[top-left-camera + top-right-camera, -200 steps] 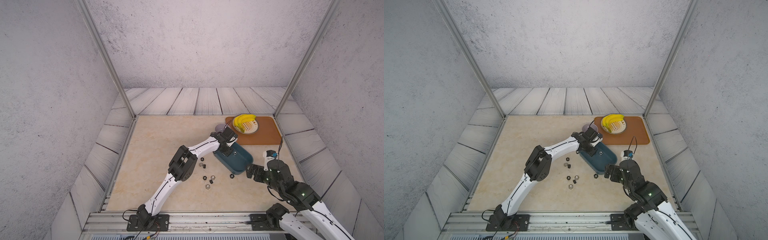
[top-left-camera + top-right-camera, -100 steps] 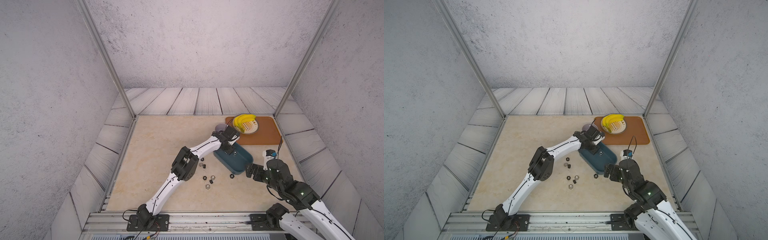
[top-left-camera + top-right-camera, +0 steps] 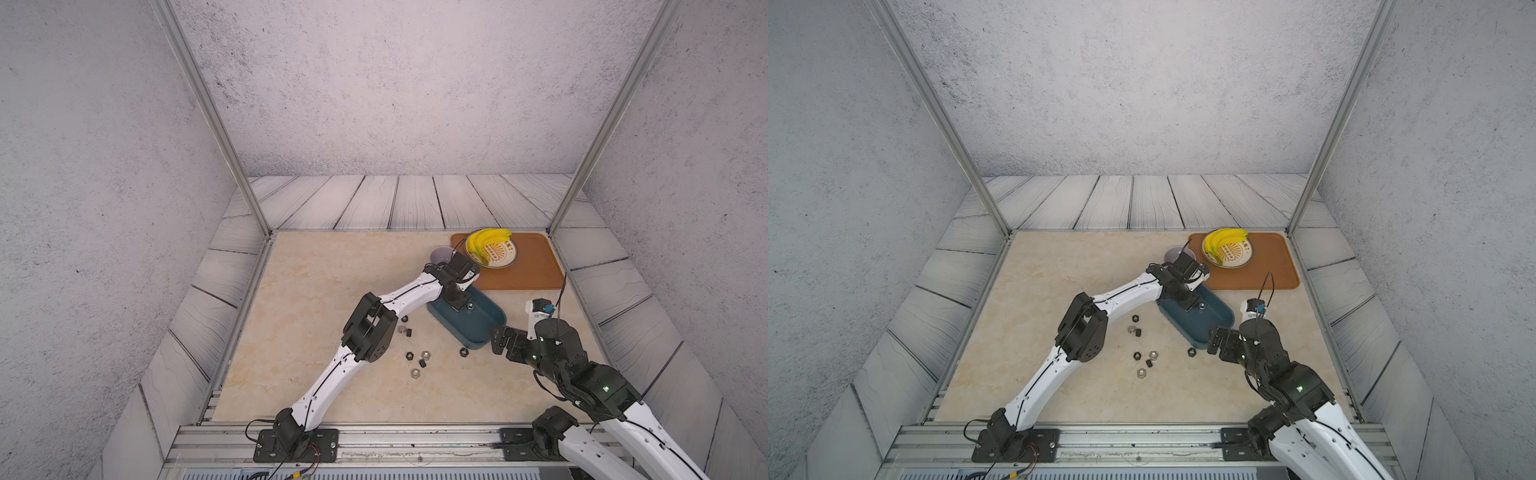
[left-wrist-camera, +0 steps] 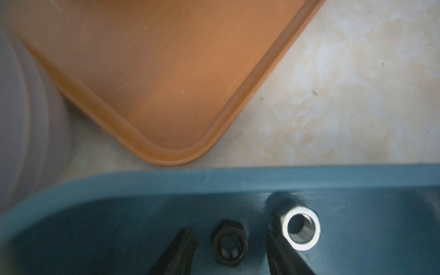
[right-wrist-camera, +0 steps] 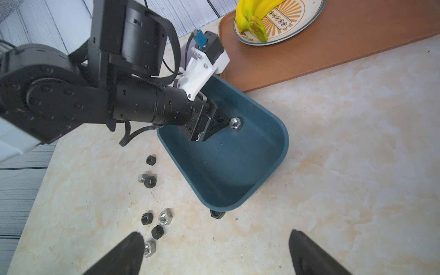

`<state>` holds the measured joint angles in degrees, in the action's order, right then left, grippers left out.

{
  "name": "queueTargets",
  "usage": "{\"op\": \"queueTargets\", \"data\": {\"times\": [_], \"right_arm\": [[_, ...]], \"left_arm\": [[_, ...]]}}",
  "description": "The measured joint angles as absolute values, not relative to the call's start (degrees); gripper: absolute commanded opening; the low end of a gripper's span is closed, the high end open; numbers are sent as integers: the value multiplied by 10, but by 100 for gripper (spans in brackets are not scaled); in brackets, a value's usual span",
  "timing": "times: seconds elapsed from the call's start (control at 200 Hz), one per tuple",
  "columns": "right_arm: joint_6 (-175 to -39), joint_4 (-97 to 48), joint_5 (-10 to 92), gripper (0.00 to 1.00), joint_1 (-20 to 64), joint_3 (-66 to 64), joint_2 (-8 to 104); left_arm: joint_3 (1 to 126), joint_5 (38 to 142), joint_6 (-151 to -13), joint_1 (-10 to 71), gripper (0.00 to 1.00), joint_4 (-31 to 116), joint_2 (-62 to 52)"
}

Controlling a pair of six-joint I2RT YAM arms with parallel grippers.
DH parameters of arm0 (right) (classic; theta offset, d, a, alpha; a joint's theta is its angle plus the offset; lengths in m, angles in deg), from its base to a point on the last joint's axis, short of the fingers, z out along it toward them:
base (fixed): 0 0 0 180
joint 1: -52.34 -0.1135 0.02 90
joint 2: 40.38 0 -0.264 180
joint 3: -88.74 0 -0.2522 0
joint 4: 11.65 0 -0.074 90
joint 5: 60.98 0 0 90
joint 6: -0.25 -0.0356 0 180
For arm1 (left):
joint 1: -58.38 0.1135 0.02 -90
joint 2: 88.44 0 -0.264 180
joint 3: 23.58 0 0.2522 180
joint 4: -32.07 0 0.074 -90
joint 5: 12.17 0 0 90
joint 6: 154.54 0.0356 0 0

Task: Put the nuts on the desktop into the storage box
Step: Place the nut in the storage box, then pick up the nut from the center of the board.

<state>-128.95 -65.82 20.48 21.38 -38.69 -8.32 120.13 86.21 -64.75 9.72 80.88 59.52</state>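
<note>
The left gripper (image 5: 215, 126) has spread apart inside the storage box (image 5: 283, 142), leaving a black nut (image 4: 229, 242) beside a silver nut (image 4: 301, 229). This drop looks finished. Next comes a precise pinch on the desktop (image 5: 333, 166) nuts (image 5: 147, 218), where the right gripper (image 5: 216, 234) hovers spread and empty.

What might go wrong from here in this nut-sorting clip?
1. A black hexagonal metal nut sits tucked against one end of the dark teal plastic storage box; the open right tool reaching for it may shove the box.
2. A silvery hexagonal nut inside lies right beside the left tool; withdrawing may drag it.
3. On the beige marble desktop, a grey nut and its black neighbour touch; pinching one may flick the other.
</note>
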Motion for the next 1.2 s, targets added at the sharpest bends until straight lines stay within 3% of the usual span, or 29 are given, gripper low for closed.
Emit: {"op": "queueTargets", "data": {"times": [0.595,1.066,1.151,1.186,1.201], "right_arm": [[-1249,-656,284,99,214,-337,-34],[-1207,-659,412,99,214,-295,93],[-1205,-661,431,99,212,-290,113],[-1204,-663,437,99,212,-290,118],[-1204,-665,439,99,211,-289,120]], "left_arm": [[996,850,-659,96,60,726,317],[675,769,-718,98,66,689,8],[640,764,-738,98,70,689,-24],[628,761,-747,99,75,691,-36],[623,760,-749,99,82,691,-41]]}}
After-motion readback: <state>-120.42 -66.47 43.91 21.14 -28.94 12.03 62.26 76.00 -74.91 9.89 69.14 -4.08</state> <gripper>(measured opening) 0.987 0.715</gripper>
